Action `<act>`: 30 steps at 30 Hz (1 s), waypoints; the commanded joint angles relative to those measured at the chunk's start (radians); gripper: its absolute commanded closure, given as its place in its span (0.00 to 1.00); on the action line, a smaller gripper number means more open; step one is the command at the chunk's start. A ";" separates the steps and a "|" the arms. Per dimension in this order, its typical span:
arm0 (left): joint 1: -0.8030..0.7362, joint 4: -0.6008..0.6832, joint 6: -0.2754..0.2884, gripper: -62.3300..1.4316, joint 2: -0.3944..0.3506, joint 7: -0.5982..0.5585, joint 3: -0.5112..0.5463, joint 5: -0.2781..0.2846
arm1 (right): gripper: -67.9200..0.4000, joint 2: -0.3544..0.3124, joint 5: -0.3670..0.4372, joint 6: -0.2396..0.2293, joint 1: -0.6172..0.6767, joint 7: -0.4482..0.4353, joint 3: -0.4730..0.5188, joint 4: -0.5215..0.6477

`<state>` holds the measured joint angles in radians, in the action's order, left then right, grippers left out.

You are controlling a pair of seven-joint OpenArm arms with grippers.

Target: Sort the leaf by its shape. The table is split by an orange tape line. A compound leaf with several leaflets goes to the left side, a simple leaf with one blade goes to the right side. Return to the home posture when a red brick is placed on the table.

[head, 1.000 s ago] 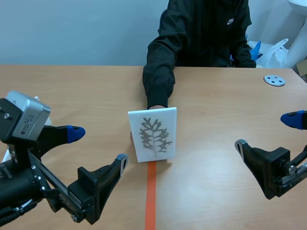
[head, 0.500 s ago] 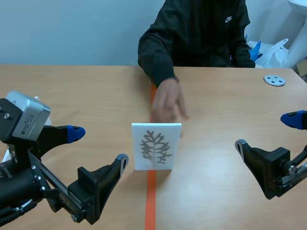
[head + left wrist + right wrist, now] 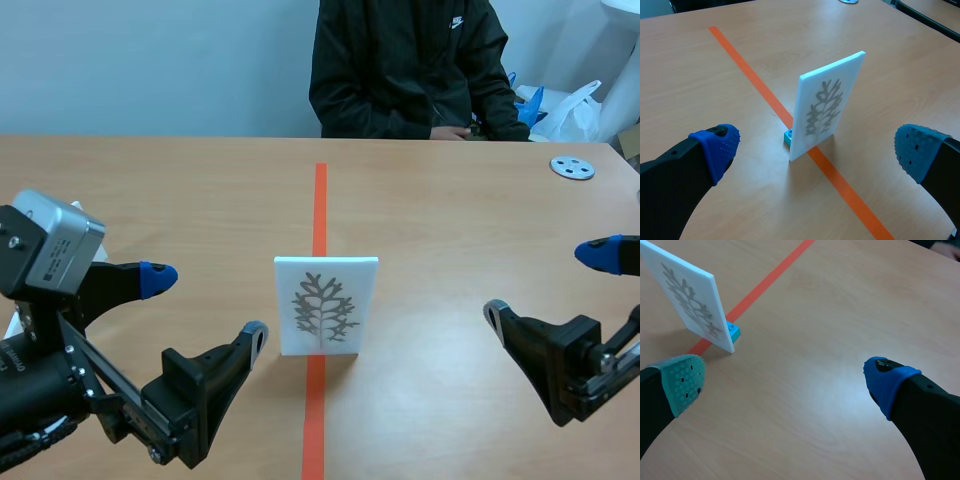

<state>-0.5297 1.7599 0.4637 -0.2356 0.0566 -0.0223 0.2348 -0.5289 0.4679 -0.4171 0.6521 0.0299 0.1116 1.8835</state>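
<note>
A white card (image 3: 325,305) printed with a grey, many-lobed leaf stands upright on the orange tape line (image 3: 319,205), held by a small blue base (image 3: 788,136). It shows in the left wrist view (image 3: 826,104) ahead of the open left gripper (image 3: 815,150), and in the right wrist view (image 3: 690,297) ahead and to the side of the open right gripper (image 3: 785,377). In the scene view the left gripper (image 3: 205,305) is low at the left of the card, the right gripper (image 3: 555,285) low at the right. Neither touches the card.
A person in a black jacket (image 3: 410,60) sits across the table, hands drawn back at the far edge. A small grey disc (image 3: 572,167) lies at the far right. A white plastic bag (image 3: 572,110) sits behind it.
The person set the card upright on the tape line, then pulled the hand and arm back off the table. The right gripper shifted slightly; the left arm stayed still.
</note>
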 commanded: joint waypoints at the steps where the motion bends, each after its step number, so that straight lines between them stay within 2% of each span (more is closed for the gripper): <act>1: -0.005 0.019 -0.002 0.00 -0.001 -0.011 -0.002 0.008 | 0.00 -0.011 0.004 -0.013 -0.039 -0.009 -0.008 -0.009; 7: -0.005 0.019 -0.002 0.00 -0.001 -0.011 -0.002 0.008 | 0.00 -0.011 0.004 -0.033 -0.132 -0.011 -0.080 -0.100; 11: -0.005 0.019 -0.002 0.00 0.000 -0.011 -0.002 0.008 | 0.00 -0.011 0.004 -0.084 -0.230 -0.016 -0.158 -0.179; 16: -0.005 0.019 -0.006 0.00 0.000 -0.011 -0.002 0.008 | 0.00 -0.011 0.002 -0.108 -0.330 -0.032 -0.258 -0.265; 22: -0.005 0.019 -0.006 0.00 0.000 -0.011 0.000 0.008 | 0.00 0.002 -0.065 -0.108 -0.436 -0.093 -0.375 -0.366; 30: -0.005 0.019 -0.006 0.00 0.000 -0.011 0.000 0.008 | 0.00 0.080 -0.187 -0.108 -0.560 -0.183 -0.523 -0.511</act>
<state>-0.5297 1.7599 0.4625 -0.2356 0.0566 -0.0223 0.2348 -0.4534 0.2768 -0.5243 0.1112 -0.1329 -0.4107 1.3624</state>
